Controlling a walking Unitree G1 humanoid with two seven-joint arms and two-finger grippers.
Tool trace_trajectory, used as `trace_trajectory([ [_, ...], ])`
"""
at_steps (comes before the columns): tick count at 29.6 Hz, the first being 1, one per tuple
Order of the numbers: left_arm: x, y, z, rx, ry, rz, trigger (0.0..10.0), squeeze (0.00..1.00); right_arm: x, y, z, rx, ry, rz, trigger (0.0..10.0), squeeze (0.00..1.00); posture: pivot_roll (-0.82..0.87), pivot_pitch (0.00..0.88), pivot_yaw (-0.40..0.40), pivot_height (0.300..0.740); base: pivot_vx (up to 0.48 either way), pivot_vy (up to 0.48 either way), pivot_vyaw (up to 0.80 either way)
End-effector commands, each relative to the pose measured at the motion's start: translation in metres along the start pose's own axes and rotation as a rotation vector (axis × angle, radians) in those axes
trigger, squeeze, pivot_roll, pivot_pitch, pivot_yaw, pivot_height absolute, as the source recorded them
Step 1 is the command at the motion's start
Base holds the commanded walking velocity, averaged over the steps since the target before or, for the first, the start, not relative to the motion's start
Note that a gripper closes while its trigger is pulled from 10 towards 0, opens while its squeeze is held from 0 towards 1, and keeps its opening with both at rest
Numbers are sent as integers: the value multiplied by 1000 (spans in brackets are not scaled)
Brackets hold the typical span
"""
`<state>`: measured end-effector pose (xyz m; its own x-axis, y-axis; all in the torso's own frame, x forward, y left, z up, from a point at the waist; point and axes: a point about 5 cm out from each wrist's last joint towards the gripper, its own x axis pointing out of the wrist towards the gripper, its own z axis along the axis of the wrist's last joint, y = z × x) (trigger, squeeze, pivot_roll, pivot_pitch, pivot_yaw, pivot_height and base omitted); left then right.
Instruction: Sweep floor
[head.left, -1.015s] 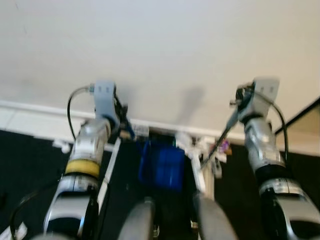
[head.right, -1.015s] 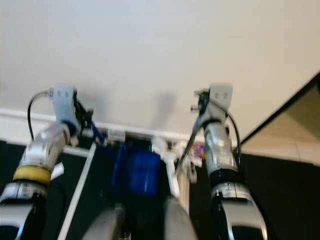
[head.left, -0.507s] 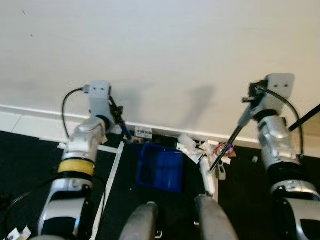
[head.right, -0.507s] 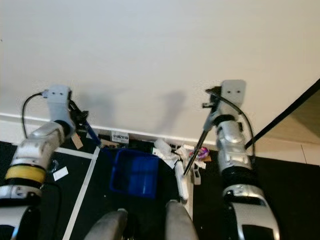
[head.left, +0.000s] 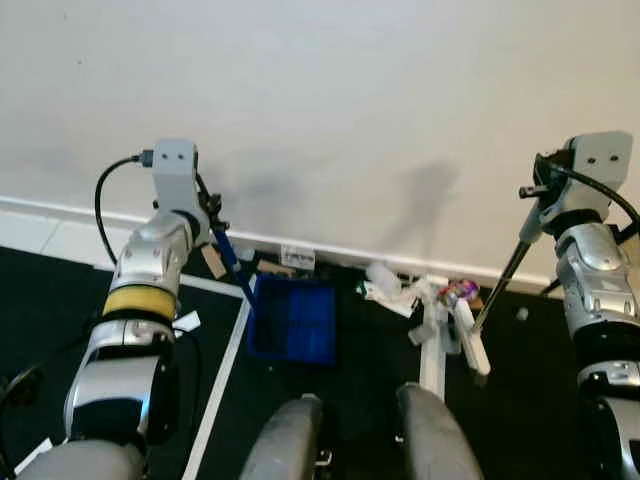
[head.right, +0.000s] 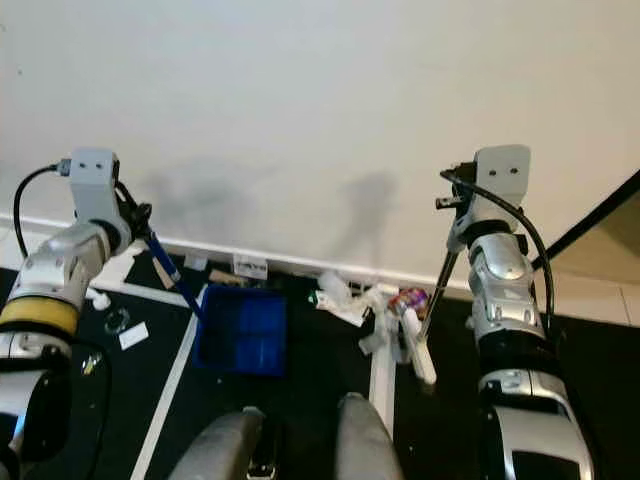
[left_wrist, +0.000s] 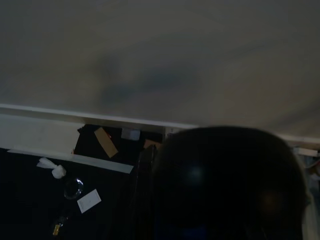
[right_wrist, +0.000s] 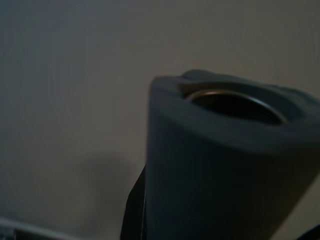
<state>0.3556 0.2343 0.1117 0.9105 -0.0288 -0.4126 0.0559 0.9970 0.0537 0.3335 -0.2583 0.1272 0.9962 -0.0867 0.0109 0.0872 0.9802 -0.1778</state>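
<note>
Two grippers up by the wall. Left gripper (head.left: 208, 222) clamps the blue handle of the dustpan (head.left: 291, 320), which sits on dark floor (head.left: 60, 300) near the baseboard, just right of a white tape line (head.left: 222, 375). Right gripper (head.left: 538, 205) grips the broom (head.left: 497, 290) pole; its white head is among litter (head.left: 420, 295) beside the pan.

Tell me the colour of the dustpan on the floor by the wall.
The dustpan is blue, clearest in the left eye view.
</note>
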Motion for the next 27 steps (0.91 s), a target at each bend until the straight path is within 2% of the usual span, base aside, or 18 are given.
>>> trace_trajectory([
  [1,5,0,11,46,-34,42,10000,0,1,-3,4,-36,-12,15,10000,0,-87,204,84,740,0,0,0],
  [5,9,3,17,55,-46,94,10000,0,4,-5,10,-71,-30,24,10000,0,-86,235,94,740,0,0,0],
  [10,13,2,33,15,-90,123,10000,0,8,-18,25,-143,-76,0,10000,0,-86,264,100,740,0,0,0],
  [15,15,-3,39,-7,-112,128,10000,0,10,-29,34,-191,-102,-16,10000,0,-91,281,102,740,0,0,0],
  [20,18,-7,43,-26,-140,133,10000,0,10,-33,34,-214,-97,-23,10000,0,-95,293,103,740,0,0,0],
  [22,18,-10,55,-57,-191,119,10000,0,9,-35,34,-218,-100,-29,10000,0,-99,299,104,740,0,0,0],
  [27,17,-11,73,-49,-241,107,10000,0,6,-41,33,-222,-100,-45,10000,0,-103,298,108,740,0,0,0],
])
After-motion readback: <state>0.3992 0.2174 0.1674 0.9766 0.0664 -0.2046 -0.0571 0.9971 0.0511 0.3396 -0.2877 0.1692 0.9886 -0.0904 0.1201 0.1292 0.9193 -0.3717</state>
